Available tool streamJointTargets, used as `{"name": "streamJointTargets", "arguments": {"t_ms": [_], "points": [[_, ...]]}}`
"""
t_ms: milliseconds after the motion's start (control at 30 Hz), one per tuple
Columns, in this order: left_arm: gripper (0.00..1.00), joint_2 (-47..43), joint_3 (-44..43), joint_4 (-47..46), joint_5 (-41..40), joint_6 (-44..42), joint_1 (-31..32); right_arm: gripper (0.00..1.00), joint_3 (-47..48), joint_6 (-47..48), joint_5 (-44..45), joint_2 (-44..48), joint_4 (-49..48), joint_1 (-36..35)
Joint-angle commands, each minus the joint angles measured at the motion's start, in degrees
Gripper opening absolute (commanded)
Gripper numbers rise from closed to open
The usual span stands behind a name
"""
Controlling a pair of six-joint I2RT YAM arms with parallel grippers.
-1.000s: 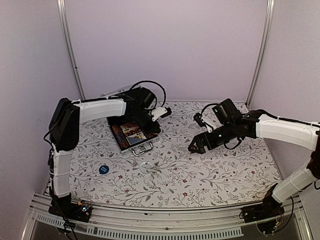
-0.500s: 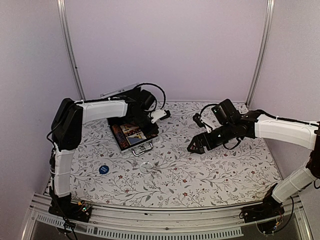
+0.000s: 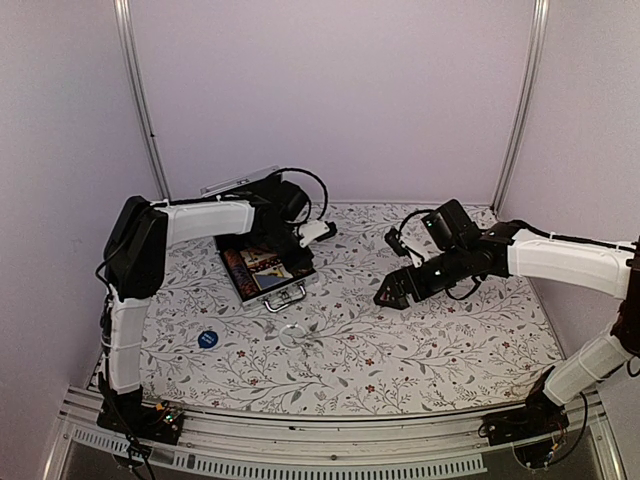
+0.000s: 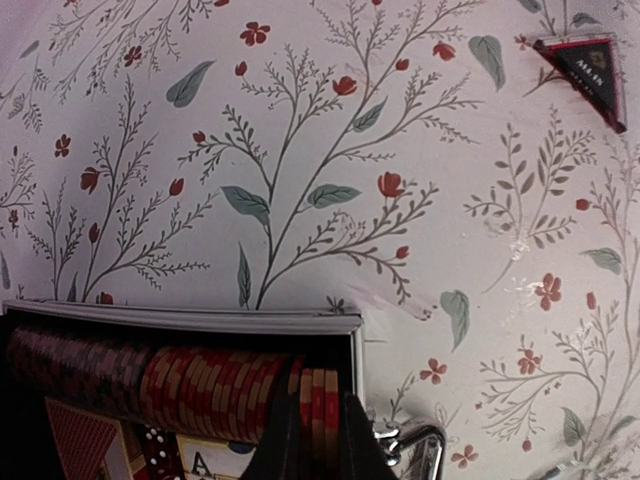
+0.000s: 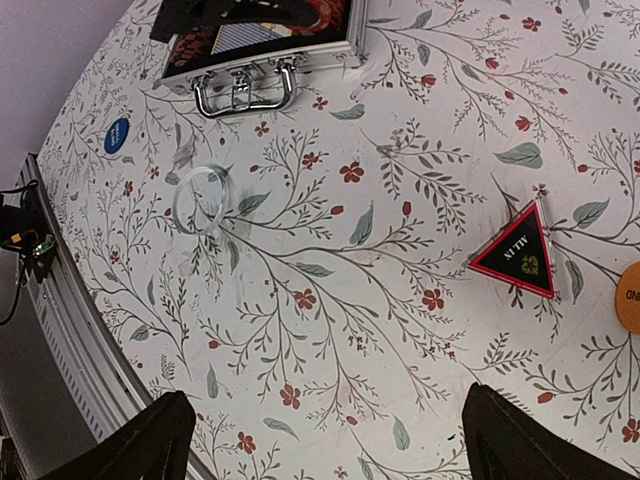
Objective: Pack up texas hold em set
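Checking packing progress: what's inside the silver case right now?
A reddish chip row along one wall, a card deck and dark red dice. The left hand pinches a few end chips and covers whatever lies beneath it.

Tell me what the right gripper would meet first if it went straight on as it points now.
Probably bare flowered tablecloth. The right gripper, open, points down at it; the triangular token lies right of that line, so likely missed. Depth is unclear.
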State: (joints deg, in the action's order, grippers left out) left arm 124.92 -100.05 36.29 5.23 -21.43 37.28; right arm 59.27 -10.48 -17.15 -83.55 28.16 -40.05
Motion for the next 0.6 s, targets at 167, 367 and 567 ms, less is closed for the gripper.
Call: {"name": "streamJointTargets", "arguments": {"t_ms": [167,367,567], "points": [[0.00,1.6,-1.5,0.8,-2.0,-0.7,-1.1,0.97,-0.9,0.1,-0.9,-1.0,-1.2,0.3],[0.00,1.5,-1.5,0.8,-2.7,-0.5,-1.2,0.98,-1.2,-0.1,-1.3,-1.3,-1.7,0.3],[0.00,1.3,-1.2,0.8,-4.4,-0.7,-1.3,0.98,-1.3,-0.3,-1.7,-1.4,-1.9,0.3]]}}
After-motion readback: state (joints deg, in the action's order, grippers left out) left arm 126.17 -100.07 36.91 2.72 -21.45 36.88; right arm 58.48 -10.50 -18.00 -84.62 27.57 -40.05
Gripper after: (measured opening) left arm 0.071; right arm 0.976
